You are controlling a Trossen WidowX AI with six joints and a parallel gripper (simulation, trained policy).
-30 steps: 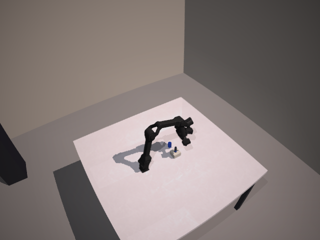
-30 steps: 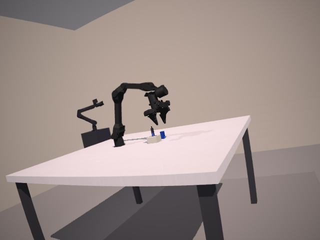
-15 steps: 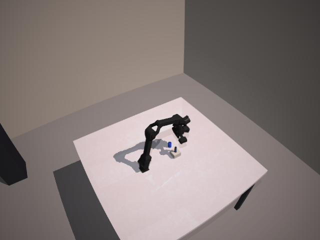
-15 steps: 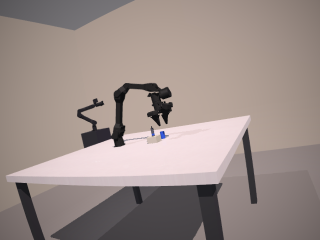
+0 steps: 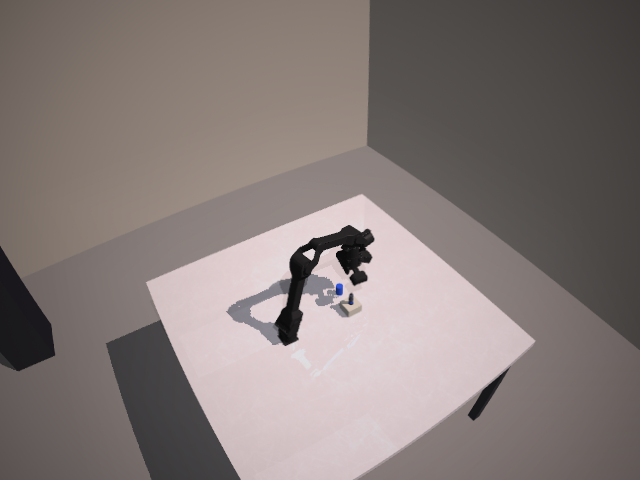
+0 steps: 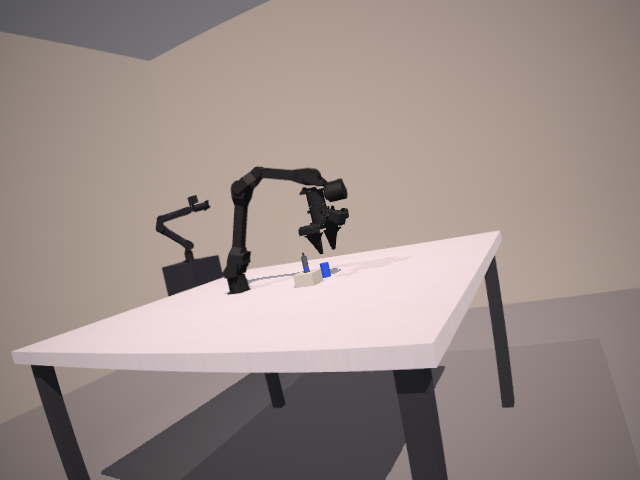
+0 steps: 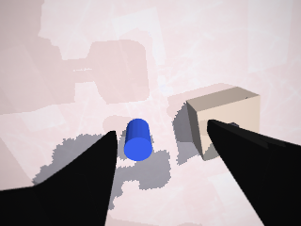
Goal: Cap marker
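One blue cap (image 5: 339, 289) (image 6: 325, 269) (image 7: 138, 140) stands upright.

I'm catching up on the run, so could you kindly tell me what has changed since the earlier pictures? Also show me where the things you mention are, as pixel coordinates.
The pincer (image 5: 352, 275) (image 6: 327, 251) (image 7: 162, 130) has shifted left in the top view, right and slightly down in the exterior view. Nothing was grasped or released. The blue cap (image 5: 339, 289) (image 6: 325, 269) (image 7: 138, 141), marker (image 5: 351, 298) (image 6: 304, 261) and holder block (image 5: 351, 311) (image 6: 307, 279) (image 7: 230, 110) stayed put.
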